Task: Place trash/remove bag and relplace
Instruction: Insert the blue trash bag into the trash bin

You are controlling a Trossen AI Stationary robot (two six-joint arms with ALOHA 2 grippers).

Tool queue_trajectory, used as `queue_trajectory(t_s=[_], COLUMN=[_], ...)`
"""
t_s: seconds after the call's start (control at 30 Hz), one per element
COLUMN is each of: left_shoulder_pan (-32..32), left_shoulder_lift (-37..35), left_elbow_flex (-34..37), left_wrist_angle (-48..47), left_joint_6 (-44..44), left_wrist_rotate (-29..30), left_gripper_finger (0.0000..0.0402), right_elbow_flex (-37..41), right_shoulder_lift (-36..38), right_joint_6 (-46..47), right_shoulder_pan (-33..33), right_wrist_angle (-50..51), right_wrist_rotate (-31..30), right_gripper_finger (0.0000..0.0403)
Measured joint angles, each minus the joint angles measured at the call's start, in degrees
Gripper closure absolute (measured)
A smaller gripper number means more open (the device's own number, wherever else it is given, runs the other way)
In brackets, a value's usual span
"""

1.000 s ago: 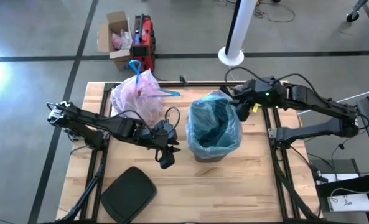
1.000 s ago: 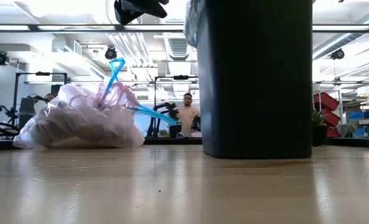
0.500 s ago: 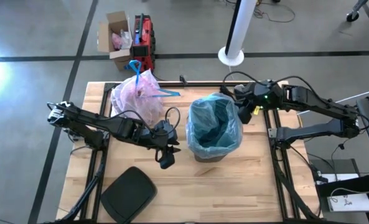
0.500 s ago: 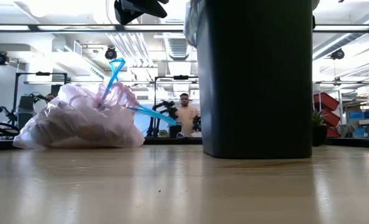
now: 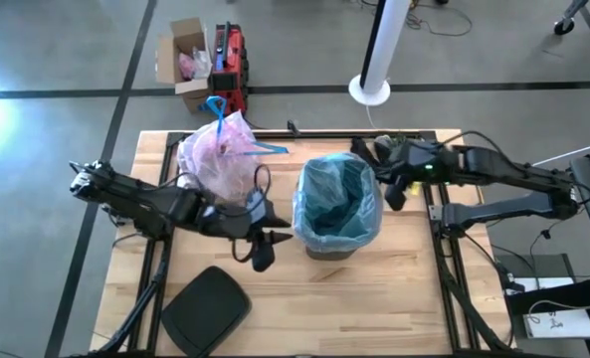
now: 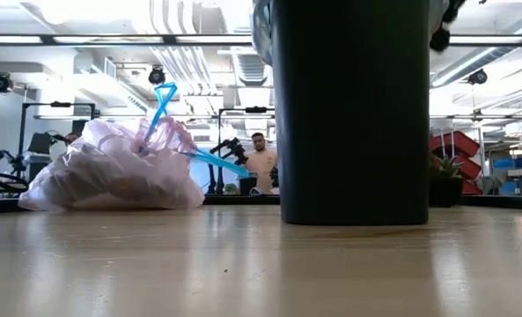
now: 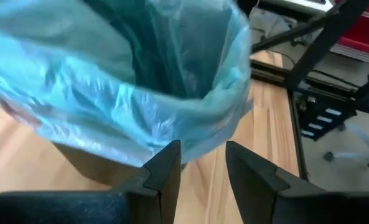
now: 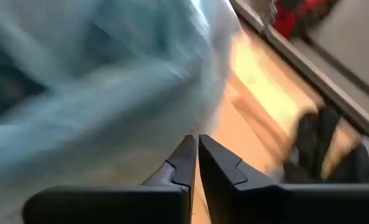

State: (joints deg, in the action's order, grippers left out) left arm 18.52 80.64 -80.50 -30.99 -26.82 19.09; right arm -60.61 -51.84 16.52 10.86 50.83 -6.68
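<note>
Step in hand, my read: replace phase. Old pink bag (image 5: pixel 220 151) is already out, tied w/ blue drawstring, sitting on the table's far-left part, well apart from the bin (image 5: pixel 339 214). New blue liner (image 5: pixel 339 199) is in the bin, rim folded over the top but loose and bunchy. No loose trash visible on the table; can't see into the pink bag well enough to tell what's in it.

L gripper (image 5: pixel 263 254) sits just beside the bin on its left side, well above the table. Wrist view: L fingers (image 7: pixel 165 171) stand narrowly apart, a gap showing between them, nothing in it; liner rim hangs just ahead, not touching as far as I can tell.

R gripper (image 5: pixel 394 194) is at the bin's right side, near the rim. Wrist view: R fingers (image 8: pixel 185 163) pressed together, no gap, no plastic visibly pinched; liner is close ahead but blurred, so contact can't be told.

Next, I'd judge: R needs to open and re-take the liner edge, L to close on its side, then pull the rim down evenly over the bin lip. Risk: thin plastic slips or the light bin shifts if only one side pulls.
</note>
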Motion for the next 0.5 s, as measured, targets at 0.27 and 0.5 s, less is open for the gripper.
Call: queue_trajectory(t_s=[0.27, 0.5], left_shoulder_pan=[2.98, 3.33], left_shoulder_lift=[4.15, 10.86], left_elbow_flex=[-0.39, -0.32], left_wrist_angle=[5.16, 12.76], left_joint_6=[0.12, -1.22], left_wrist_rotate=[6.52, 6.59], left_gripper_finger=[0.0285, 0.0294], right_elbow_flex=[-2.98, 2.12], right_shoulder_lift=[4.05, 4.43], right_joint_6=[0.88, 8.91], right_shoulder_pan=[-12.47, -32.73], right_wrist_angle=[3.65, -1.45], right_wrist_rotate=[0.84, -8.10], right_gripper_finger=[0.0296, 0.0209])
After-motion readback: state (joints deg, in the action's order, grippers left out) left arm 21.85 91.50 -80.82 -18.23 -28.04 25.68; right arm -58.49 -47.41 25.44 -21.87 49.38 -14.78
